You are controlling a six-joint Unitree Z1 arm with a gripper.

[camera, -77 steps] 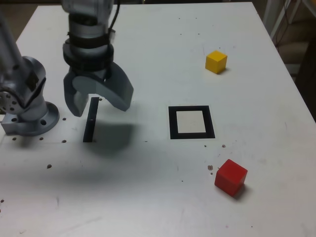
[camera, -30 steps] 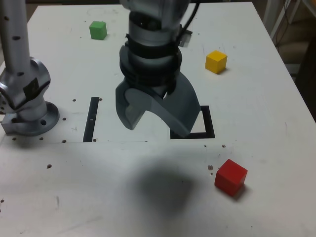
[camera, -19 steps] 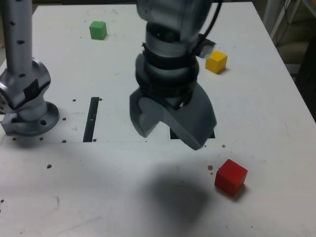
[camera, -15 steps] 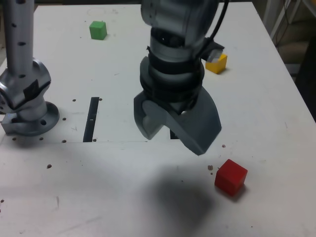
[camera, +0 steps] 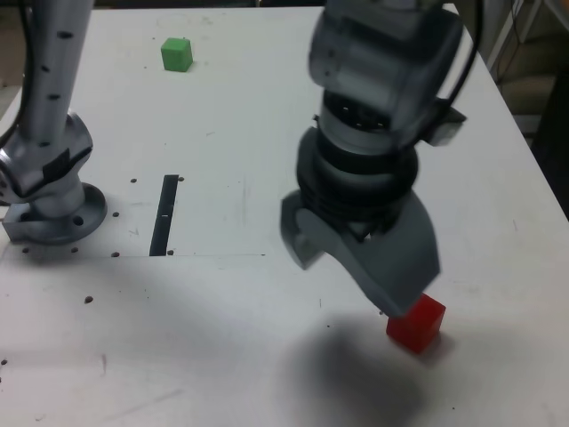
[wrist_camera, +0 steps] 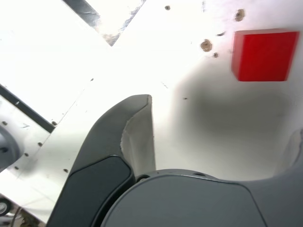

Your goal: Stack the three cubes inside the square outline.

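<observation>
Your jaws are spread wide with nothing between them: the gripper [camera: 356, 267] hangs over the white table [camera: 222, 107], its two grey fingers splayed apart, the larger one reaching down toward the exterior view's right until it overlaps the top edge of the red cube [camera: 415, 324]. From that camera you cannot tell whether finger and cube touch. The arm drops in from the top of the exterior view, wrist pointing down, with its base [camera: 49, 200] bolted at the exterior view's left edge.

The wrist view settles the doubt: the red cube [wrist_camera: 263, 55] sits clear of the gripper [wrist_camera: 222, 137], beyond the fingertips with bare table between, and one finger [wrist_camera: 135, 137] shows fully while the other only peeks in at the frame edge. Only the exterior view gives you the green cube [camera: 177, 53], far back near the exterior view's left; the narrow black strip [camera: 164, 214] beside the base shows in both views. The yellow cube and the square outline are hidden behind the arm there; the wrist view catches only a dark band [wrist_camera: 87, 12] at its edge that you cannot identify for certain.

The red cube is a plain matte block, sitting flat, slightly rotated to the table edge.
</observation>
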